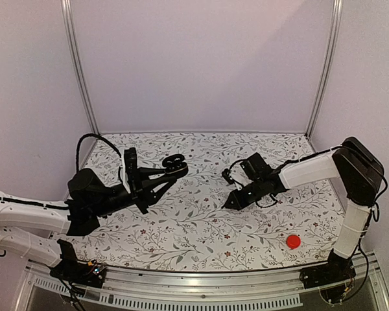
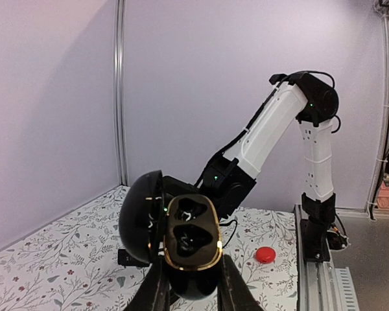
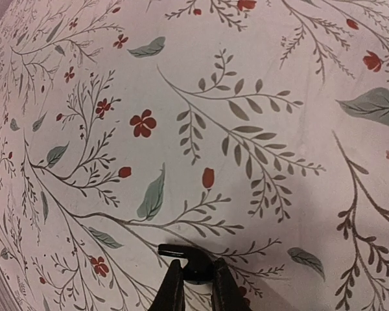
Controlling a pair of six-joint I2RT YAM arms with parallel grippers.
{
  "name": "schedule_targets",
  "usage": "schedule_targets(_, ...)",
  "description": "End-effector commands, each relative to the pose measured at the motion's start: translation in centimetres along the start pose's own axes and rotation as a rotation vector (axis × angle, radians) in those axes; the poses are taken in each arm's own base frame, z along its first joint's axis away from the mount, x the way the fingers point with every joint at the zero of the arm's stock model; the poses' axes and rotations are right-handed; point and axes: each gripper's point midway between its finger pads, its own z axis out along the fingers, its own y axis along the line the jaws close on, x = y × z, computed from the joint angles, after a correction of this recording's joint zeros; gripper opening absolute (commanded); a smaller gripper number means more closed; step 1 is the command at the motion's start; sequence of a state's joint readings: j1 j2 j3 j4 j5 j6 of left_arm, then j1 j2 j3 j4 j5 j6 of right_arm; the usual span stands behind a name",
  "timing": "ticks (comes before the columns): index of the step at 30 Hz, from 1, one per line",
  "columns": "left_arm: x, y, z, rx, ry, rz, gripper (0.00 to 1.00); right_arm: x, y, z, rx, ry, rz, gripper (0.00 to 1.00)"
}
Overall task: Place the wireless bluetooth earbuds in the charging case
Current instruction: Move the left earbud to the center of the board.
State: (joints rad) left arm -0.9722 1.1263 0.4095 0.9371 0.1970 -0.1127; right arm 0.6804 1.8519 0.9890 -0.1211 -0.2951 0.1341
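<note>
The charging case (image 2: pixel 193 243) is glossy black with a gold rim and hangs above the table, its lid (image 2: pixel 142 217) swung open to the left. My left gripper (image 2: pixel 193 285) is shut on its lower half. Its two dark hollows face the left wrist camera. In the top view the case (image 1: pixel 175 162) sits at the tip of the left gripper (image 1: pixel 165 173), left of centre. My right gripper (image 3: pixel 197 260) is down at the tablecloth, shut on a small black earbud (image 3: pixel 185 253) whose stem sticks out to the left. From above, the right gripper (image 1: pixel 232 201) is right of centre.
A flat red disc (image 1: pixel 293 241) lies on the floral cloth near the front right, also seen from the left wrist (image 2: pixel 265 254). The right arm (image 2: pixel 272 129) stands to the right of the case. Metal posts and pale walls close off the back and sides.
</note>
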Motion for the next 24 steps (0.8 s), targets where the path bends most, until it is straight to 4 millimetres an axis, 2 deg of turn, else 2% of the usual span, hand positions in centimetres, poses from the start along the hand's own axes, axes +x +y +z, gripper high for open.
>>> schedule_targets(1,0.6,0.6,-0.4,-0.022,0.021,0.003,0.17,0.1,2.6,0.9,-0.040,0.007,-0.010,0.10)
schedule_targets(5,0.8,0.6,-0.4,-0.020,0.028,0.002,0.17,0.8,3.3,1.4,-0.014,0.028,-0.060,0.11)
schedule_targets(13,0.8,0.6,-0.5,-0.024,0.027,0.000,0.17,1.5,4.8,1.5,-0.116,0.017,-0.077,0.29)
schedule_targets(24,0.8,0.6,-0.6,-0.027,0.026,0.002,0.17,2.0,3.7,1.7,-0.173,0.001,-0.040,0.24)
